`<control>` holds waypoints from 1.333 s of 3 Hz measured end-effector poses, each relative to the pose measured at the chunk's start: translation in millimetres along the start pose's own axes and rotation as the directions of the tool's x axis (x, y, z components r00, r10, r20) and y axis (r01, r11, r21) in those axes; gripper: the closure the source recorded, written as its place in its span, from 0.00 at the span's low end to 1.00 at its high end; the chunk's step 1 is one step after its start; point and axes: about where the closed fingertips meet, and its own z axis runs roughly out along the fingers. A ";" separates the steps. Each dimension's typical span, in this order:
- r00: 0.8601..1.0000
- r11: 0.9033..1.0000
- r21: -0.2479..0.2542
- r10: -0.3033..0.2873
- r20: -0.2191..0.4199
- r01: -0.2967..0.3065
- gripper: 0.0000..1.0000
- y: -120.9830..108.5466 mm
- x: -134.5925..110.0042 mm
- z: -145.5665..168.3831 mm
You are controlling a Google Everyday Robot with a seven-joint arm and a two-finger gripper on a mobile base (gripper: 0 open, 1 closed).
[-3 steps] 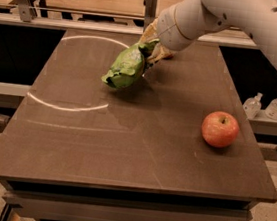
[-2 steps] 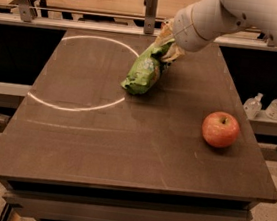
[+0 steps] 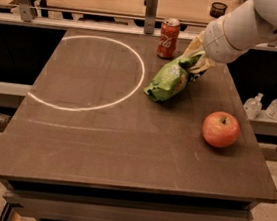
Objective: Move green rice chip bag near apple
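The green rice chip bag (image 3: 170,79) hangs tilted, its lower end close to or touching the dark table (image 3: 100,138), right of the white circle. My gripper (image 3: 196,63) is shut on the bag's upper right end, with the white arm reaching in from the upper right. The apple (image 3: 221,129) sits on the table to the right and nearer the front, a short gap from the bag.
A red soda can (image 3: 168,38) stands at the table's back edge, just left of my gripper. A white circle (image 3: 90,74) is marked on the table's left half. Two small clear bottles (image 3: 266,106) stand on a ledge beyond the right edge.
My gripper has carried the bag to the right, away from the white circle and closer to the apple. The soda can, hidden before, now shows behind it.
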 end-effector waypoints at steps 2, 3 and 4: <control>0.995 0.997 -0.063 0.047 -0.089 -0.052 1.00 40.3 42.8 -38.5; 0.993 0.993 -0.095 0.054 -0.103 -0.064 1.00 51.8 55.8 -53.4; 0.993 0.993 -0.097 0.053 -0.102 -0.063 0.82 51.9 54.6 -53.1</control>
